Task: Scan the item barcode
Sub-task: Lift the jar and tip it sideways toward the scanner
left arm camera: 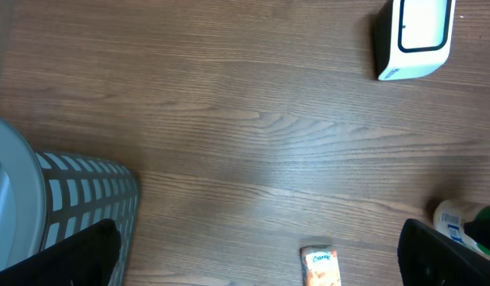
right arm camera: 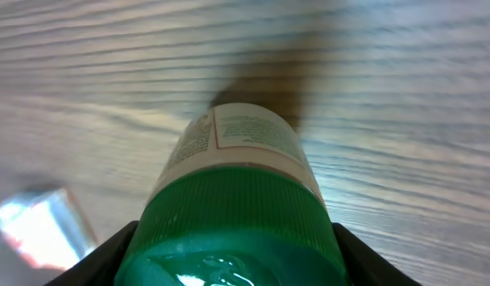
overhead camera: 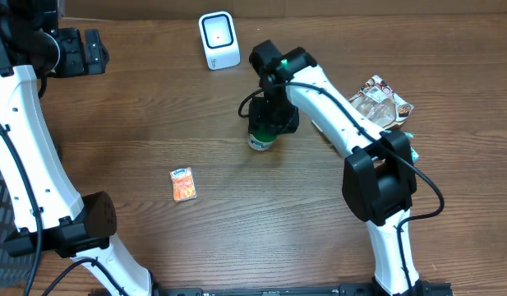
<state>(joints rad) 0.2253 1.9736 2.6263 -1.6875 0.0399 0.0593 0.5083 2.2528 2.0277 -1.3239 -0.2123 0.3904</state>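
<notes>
gripping green-capped bottle (right arm camera: 245, 143) by cap, right gripper (right arm camera: 237, 258) fingers clamped both sides; left gripper (left arm camera: 260, 258) fingers spread wide.

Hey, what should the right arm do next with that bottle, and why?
Probably lift the bottle and carry it toward the scanner. The right pincer seems to clasp its green cap, and the scanner stands apart, farther back on the table.
</notes>
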